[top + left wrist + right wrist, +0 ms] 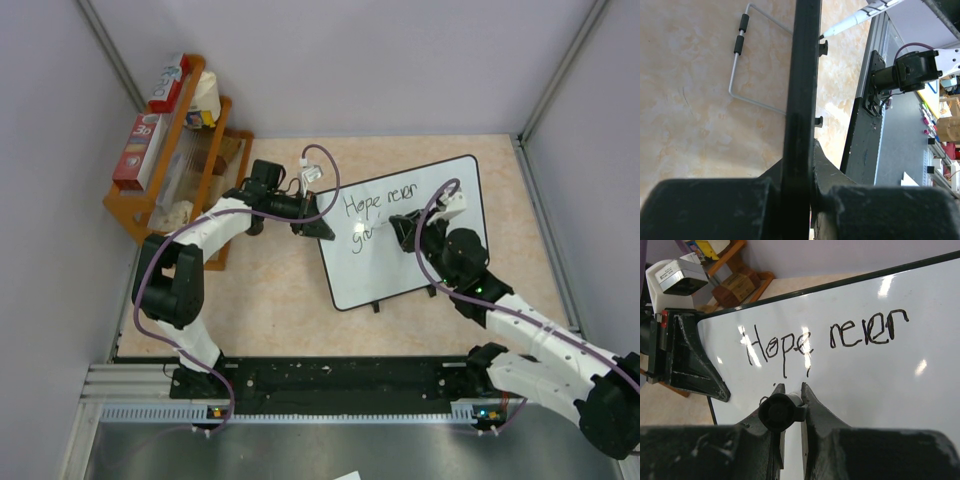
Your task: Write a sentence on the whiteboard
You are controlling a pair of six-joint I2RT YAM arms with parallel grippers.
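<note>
Whiteboard: standing tilted at mid-table. Sentence: first line reading complete, second line just beginning, so writing is judged underway. Left gripper: clamping the board's left rim. Right gripper: pinching a marker against the board. Next move is calling for steady rightward strokes. Wooden rack: sitting far left, obstructing nothing.

Wooden rack at far left holds 2 red boxes, perhaps foil.

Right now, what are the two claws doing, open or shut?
Left gripper: shut on the whiteboard rim.
Right gripper: shut on the marker.
</note>
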